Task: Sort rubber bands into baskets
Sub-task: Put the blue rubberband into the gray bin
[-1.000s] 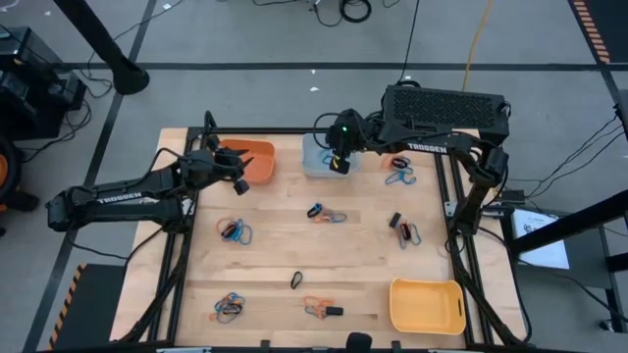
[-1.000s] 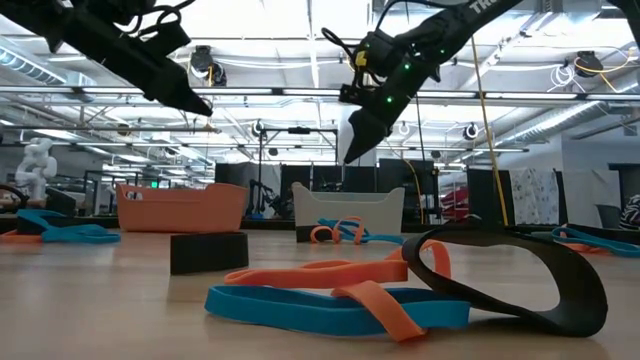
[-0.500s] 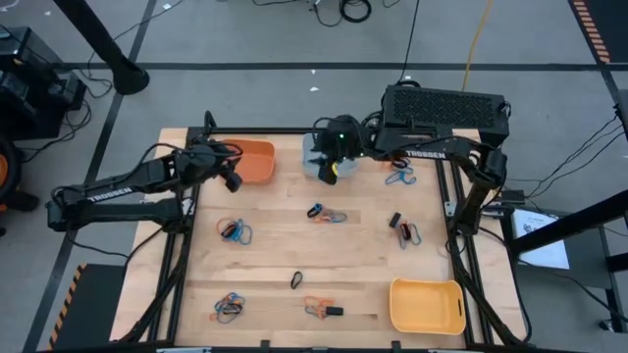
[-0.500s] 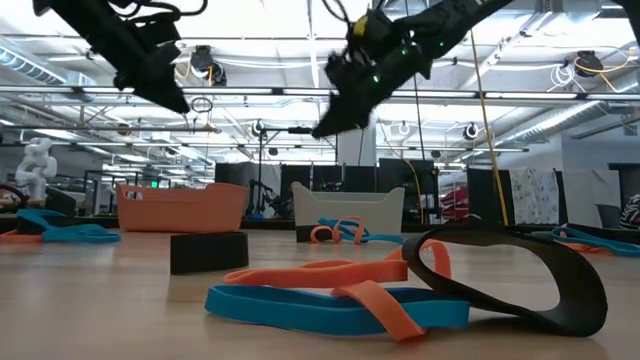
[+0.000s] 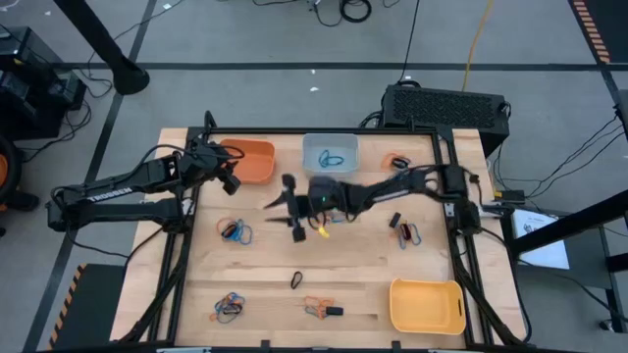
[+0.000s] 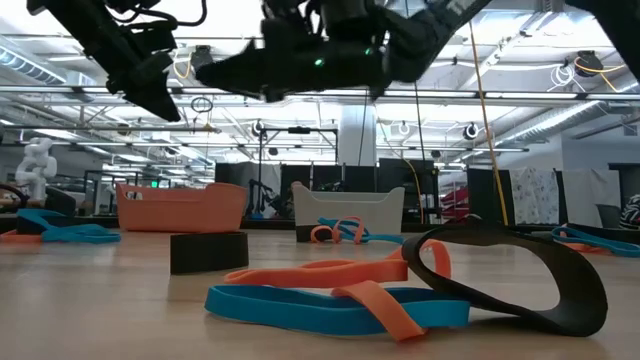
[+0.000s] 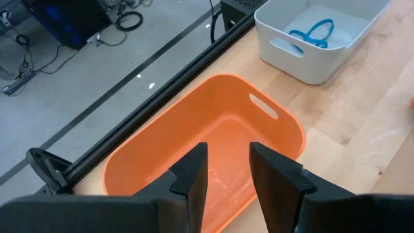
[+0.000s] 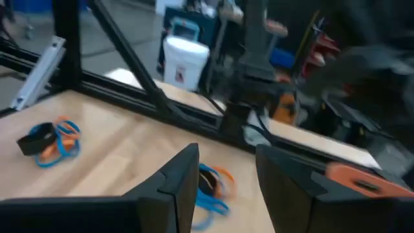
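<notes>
A blue rubber band (image 5: 331,156) is seen lying inside the pale blue-grey basket (image 5: 310,164) at the far middle of the surface (image 5: 363,265); half a second ago that spot was covered by the right tool, so the band is judged to have been dropped there and one sorting step completed. The orange basket (image 5: 261,169) stands just left of it and appears empty in the left wrist view, while the yellow basket (image 5: 427,307) sits at the near right corner with nothing visible inside. The remaining bands lie scattered in small mixed clusters: one at the left middle (image 5: 234,231), one at the near left (image 5: 228,308), one at the near middle (image 5: 317,308), one at the right middle (image 5: 404,229) and one at the far right (image 5: 396,165), with a single black band (image 5: 296,280) between them. The right tool (image 5: 294,214) has swung from the pale basket to the middle of the surface, above the central cluster, which is now largely hidden under it; its fingers stand apart with nothing between them. The left tool (image 5: 228,169) hangs at the near left edge of the orange basket, fingers parted and empty, having shifted slightly away from that basket. The right arm is smeared by motion, so its exact pose is hard to make out.
</notes>
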`<state>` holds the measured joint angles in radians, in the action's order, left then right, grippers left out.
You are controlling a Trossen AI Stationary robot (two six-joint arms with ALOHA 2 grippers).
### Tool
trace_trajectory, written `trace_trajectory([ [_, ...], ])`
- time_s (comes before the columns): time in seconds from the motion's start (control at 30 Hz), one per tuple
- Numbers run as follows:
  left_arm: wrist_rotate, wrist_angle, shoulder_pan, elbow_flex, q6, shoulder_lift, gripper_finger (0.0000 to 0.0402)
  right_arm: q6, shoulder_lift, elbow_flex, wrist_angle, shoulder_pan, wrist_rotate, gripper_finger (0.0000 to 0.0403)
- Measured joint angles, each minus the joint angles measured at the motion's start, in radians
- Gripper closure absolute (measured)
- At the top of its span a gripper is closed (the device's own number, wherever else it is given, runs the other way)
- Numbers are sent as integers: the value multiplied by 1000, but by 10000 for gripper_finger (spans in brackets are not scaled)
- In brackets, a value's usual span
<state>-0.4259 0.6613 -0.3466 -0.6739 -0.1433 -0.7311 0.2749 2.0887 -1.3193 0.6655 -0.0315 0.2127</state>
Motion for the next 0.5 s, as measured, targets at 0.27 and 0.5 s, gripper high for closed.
trace_trajectory([
  [0.27,-13,-1,0,0,2,0,278,-12,222,-256,-119,44,-2,257],
  [0.5,-40,-75,-1,1,55,0,278,-66,409,-623,-532,50,1,257],
])
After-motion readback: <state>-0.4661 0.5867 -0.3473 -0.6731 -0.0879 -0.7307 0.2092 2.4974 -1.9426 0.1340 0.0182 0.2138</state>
